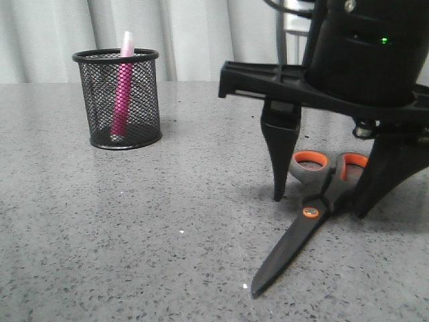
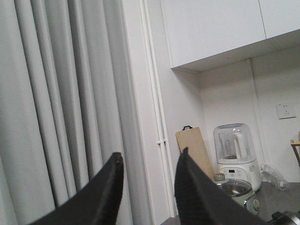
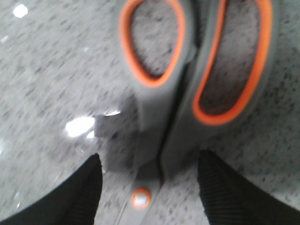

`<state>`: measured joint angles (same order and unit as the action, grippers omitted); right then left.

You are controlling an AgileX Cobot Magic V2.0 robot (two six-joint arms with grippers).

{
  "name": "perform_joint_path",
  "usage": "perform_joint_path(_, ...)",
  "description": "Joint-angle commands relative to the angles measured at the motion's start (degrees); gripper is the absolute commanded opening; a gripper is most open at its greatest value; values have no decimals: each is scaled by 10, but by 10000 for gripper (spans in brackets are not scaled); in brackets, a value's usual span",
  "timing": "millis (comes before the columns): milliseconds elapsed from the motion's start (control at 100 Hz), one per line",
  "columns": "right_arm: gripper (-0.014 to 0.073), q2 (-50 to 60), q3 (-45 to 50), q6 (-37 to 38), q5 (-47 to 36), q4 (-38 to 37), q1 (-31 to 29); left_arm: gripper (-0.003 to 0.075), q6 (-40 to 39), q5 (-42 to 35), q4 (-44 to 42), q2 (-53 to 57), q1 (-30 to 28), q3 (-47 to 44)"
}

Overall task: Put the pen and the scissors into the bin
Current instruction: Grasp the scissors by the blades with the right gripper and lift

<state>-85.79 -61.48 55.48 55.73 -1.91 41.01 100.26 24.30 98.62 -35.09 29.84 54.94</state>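
Note:
The magenta pen stands inside the black mesh bin at the back left of the table, its pale cap above the rim. The scissors lie flat and closed on the table at the right, blades pointing to the front. My right gripper is open and low over the scissors, one finger on each side of the handles near the orange pivot screw. The grey handles with orange loops show between its fingers. My left gripper is open and empty, raised and facing the room.
The grey speckled table stretches between the bin and the scissors. Curtains hang behind the table. The left wrist view shows a blender and a wooden board on a far counter.

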Motion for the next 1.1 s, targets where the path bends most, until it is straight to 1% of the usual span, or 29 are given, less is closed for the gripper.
perform_joint_path(0,399,12,-18,13,-15,-13,-17,239,-6,0,16,0,5,13)
perform_joint_path(120,397,11,-18,13,-16,-13,-38,239,-6,0,15,0,7,13)
perform_joint_path(200,364,9,-18,13,-16,-13,-45,239,-6,0,14,0,7,13)
perform_joint_path(360,285,-1,-18,11,-16,-10,-43,239,-6,-12,14,0,7,13)
perform_joint_path(540,269,-21,-18,-11,-17,7,-42,239,-6,-27,14,0,7,13)
perform_joint_path(590,252,-25,-18,-20,-17,8,-42,239,-6,-28,14,0,7,13)
perform_joint_path(660,168,-30,-18,-29,-17,8,-42,239,-6,-28,14,0,7,13)
perform_joint_path(700,83,-30,-18,-34,-21,7,-42,239,-6,-29,14,0,7,13)
perform_joint_path(730,3,-30,-18,-36,-25,-1,-42,239,-6,-29,14,0,7,13)
perform_joint_path(770,-78,-30,-18,-36,-33,-7,-42,239,-6,-29,14,0,7,13)
perform_joint_path(890,-71,-30,-28,-39,-55,-29,-43,239,-6,-29,14,0,7,13)
perform_joint_path(990,-71,-30,-60,-50,-57,-82,-43,239,-6,-29,14,0,7,13)
perform_joint_path(1090,-71,-20,-116,-61,-72,-132,-43,239,-6,-29,14,0,7,13)
